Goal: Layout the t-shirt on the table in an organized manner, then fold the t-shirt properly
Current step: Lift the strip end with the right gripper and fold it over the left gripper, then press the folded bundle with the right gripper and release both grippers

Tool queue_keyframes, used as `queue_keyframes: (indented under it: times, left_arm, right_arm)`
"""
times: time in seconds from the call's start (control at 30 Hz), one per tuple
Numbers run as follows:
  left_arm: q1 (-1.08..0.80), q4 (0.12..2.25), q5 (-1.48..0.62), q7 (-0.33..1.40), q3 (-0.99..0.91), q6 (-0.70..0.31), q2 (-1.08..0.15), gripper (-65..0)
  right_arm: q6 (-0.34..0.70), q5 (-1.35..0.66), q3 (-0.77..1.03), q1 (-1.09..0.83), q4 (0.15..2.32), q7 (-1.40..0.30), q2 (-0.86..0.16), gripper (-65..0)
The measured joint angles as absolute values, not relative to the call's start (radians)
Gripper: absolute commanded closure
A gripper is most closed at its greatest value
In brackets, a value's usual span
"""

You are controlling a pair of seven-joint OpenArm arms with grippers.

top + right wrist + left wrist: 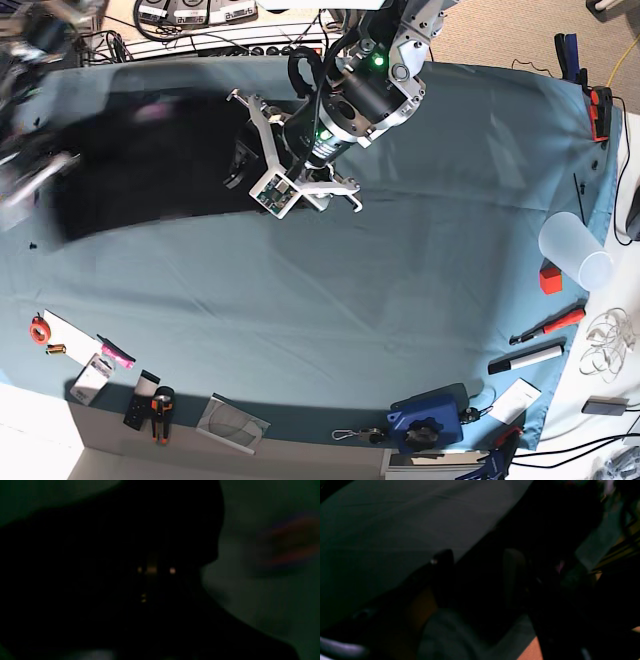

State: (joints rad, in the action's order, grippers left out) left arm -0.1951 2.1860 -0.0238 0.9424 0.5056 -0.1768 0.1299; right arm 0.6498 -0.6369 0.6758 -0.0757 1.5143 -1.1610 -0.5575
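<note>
The black t-shirt (150, 170) lies spread on the back left of the teal table (400, 290). My left gripper (238, 165) hovers at the shirt's right edge. In the left wrist view its two dark fingers (443, 560) stand apart, open, over the black t-shirt (545, 517) and the table (382, 517). My right gripper (35, 172) is a blur at the shirt's left edge. The right wrist view is very dark: black t-shirt (100, 555) fills most of it beside the table (262, 600), and the fingers do not show.
A clear plastic cup (575, 255), a red block (550, 278) and a red-handled tool (548, 325) lie at the right. A blue device (430, 420) sits at the front edge. Small tools (150, 410) lie front left. Cables (200, 45) run along the back.
</note>
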Motion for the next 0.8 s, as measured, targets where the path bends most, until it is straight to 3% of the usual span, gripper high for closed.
queue_keyframes:
  times: [0.1, 0.23, 0.5, 0.7, 0.8]
  left_arm:
    - [-0.205, 2.186, -0.015, 0.953, 0.503, -0.123, 0.126, -16.8]
    - [-0.202, 2.196, 0.113, 1.019, 0.501, -0.088, 0.115, 0.0]
    - [-0.210, 2.186, 0.279, 1.040, 0.493, 0.060, -0.025, 0.0]
    - [-0.235, 2.186, 0.224, 1.039, 0.266, 0.064, -0.039, 0.0]
    - [-0.248, 2.186, 0.097, 1.012, 0.106, 0.004, -0.041, 0.0]
  right_arm:
    - [0.601, -0.583, 0.677, -0.070, 1.609, -1.140, -0.588, 0.0]
    - [0.591, -0.573, 0.675, -0.077, 1.684, -1.179, -0.574, 0.0]
    - [0.584, -0.548, 0.673, -0.083, 1.880, -1.361, -0.420, 0.0]
    - [0.585, -0.655, 0.625, -0.159, 2.130, -1.398, -0.356, 0.0]
    - [0.589, -0.667, 0.560, -0.207, 2.200, -1.387, -0.339, 0.0]
